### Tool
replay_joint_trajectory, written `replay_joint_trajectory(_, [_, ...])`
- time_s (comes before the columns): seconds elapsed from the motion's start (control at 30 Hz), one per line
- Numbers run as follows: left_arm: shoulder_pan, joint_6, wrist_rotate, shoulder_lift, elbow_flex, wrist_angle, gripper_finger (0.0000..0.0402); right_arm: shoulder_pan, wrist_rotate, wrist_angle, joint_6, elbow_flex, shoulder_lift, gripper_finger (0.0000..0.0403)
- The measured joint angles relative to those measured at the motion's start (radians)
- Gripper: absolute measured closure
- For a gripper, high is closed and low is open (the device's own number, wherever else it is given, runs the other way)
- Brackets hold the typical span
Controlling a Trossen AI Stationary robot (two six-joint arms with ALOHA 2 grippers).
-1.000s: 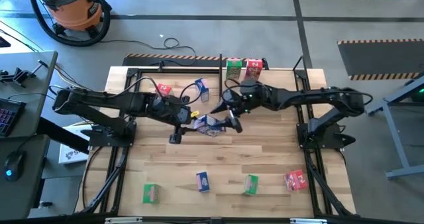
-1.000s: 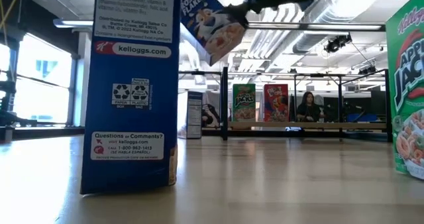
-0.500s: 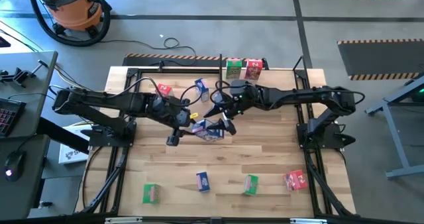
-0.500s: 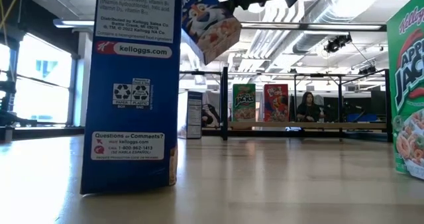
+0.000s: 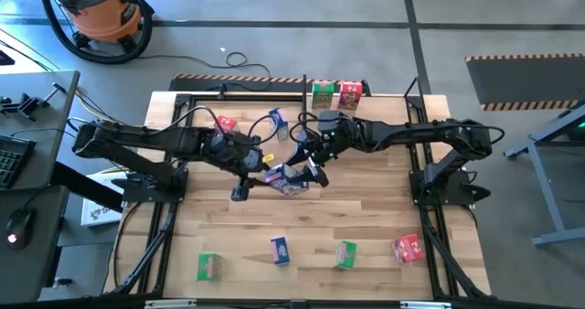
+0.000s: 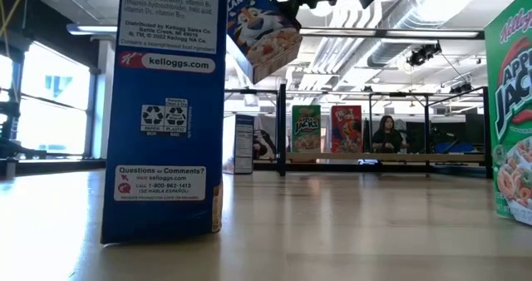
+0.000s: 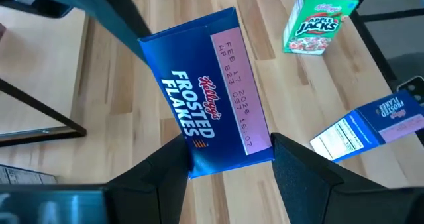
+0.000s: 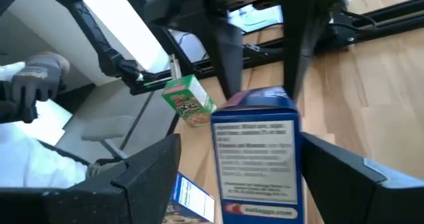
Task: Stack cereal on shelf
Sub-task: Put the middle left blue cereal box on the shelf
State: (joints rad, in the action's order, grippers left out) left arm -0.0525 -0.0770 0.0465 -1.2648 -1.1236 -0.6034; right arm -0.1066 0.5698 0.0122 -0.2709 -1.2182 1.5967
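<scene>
A blue Frosted Flakes box (image 5: 291,177) hangs in the air over the table's middle; it also shows tilted in the low view (image 6: 262,32). My left gripper (image 5: 265,172) is shut on it. My right gripper (image 5: 309,163) is open, its fingers standing wide on either side of the same box (image 8: 258,158); I cannot tell whether they touch it. A green box (image 5: 322,94) and a red box (image 5: 350,92) stand upright on the black rod shelf (image 5: 274,96) at the far edge. My left gripper pinches the blue box's near end (image 7: 228,161) between its two fingers, one finger (image 7: 169,174) on each of two opposite faces. The narrow face with the name and the date strip faces the wrist camera. The box is lifted clear of the table, tilted.
A red box (image 5: 226,122) and a blue box (image 5: 279,120) lie by the shelf's left part. Along the near edge are a green box (image 5: 208,266), a blue box (image 5: 280,250), a green box (image 5: 345,254) and a red box (image 5: 408,248). A person's gloved hand (image 8: 33,85) shows beyond the table.
My right gripper has gone a little toward the table's near edge. The blue box has stayed in the air and shifted slightly the same way.
</scene>
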Motion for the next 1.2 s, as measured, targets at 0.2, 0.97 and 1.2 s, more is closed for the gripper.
replay_joint_trajectory(0.2, [0.007, 0.008, 0.031, 0.0, 0.0, 0.023, 0.0218, 0.011, -0.025, -0.003, 0.025, 0.0, 0.009, 0.0107])
replay_joint_trajectory(0.97, [0.073, 0.066, 0.12, 0.009, 0.0, 0.085, 0.0218, 0.013, -0.094, -0.037, 0.124, 0.001, 0.017, 0.0229])
replay_joint_trajectory(1.2, [0.074, 0.056, 0.072, 0.071, 0.013, 0.145, 0.0218, -0.041, -0.113, 0.042, 0.211, 0.002, -0.111, 0.0237])
